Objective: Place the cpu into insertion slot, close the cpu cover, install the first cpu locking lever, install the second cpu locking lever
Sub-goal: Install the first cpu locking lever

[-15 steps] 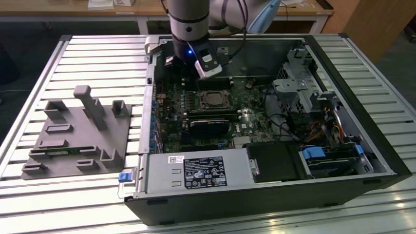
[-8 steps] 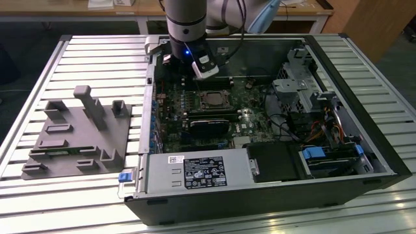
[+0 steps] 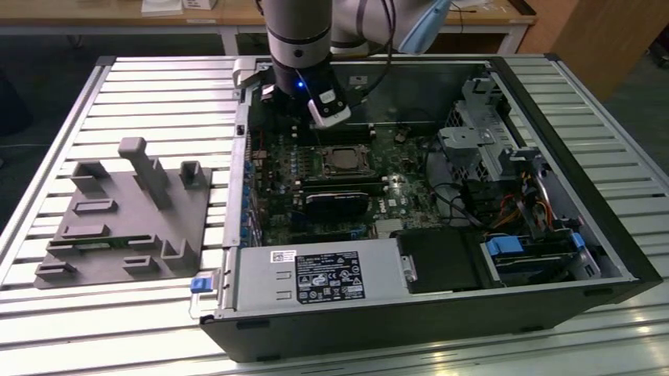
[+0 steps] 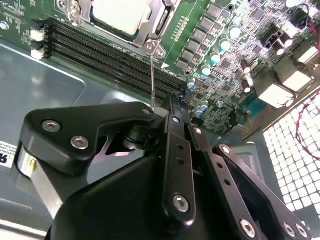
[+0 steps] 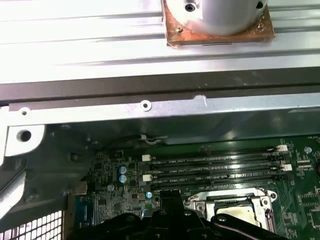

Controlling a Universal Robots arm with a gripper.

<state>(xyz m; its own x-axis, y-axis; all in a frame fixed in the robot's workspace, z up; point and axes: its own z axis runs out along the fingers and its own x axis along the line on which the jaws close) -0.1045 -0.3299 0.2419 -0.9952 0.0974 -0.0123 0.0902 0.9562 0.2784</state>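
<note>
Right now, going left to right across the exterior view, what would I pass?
Grey plastic fixture → blue clip on the computer case's corner → cpu socket → blue drive bracket.

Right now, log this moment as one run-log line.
cpu: seated | cpu cover: down around cpu | locking lever: raised off board | gripper: at lever's free end

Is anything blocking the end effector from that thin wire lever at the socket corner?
Nothing visible does. In the second wrist view the lever runs from a corner of the socket over the memory slots right up to the end effector; whether they touch I cannot tell.
</note>
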